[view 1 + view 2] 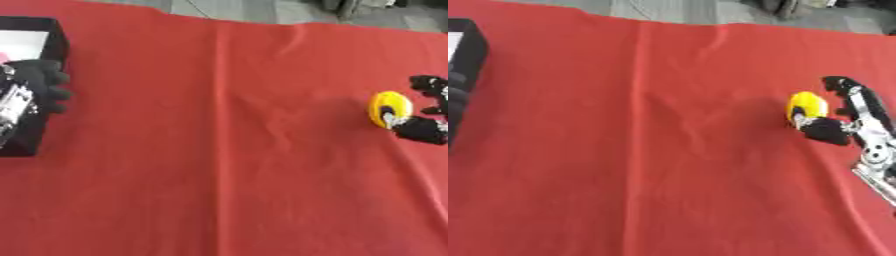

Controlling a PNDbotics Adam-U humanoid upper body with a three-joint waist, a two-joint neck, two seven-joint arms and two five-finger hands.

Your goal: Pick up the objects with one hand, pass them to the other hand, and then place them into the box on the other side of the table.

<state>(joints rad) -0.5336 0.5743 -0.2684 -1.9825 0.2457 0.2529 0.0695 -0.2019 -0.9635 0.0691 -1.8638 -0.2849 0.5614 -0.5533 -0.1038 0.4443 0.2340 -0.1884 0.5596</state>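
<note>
Yellow disc (808,106), at three o'clock on the cloth (227,150), looks light, rigid, smooth; right hand (843,117) is open beside it. Left hand (44,82) hovers open, empty, over the box (54,37).

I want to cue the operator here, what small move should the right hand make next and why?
Probably move in and close the fingers on the yellow object. The right hand has its thumb by it but its fingers still clear of it, and the left hand is over the black box on the far side, so a handover has yet to happen.
</note>
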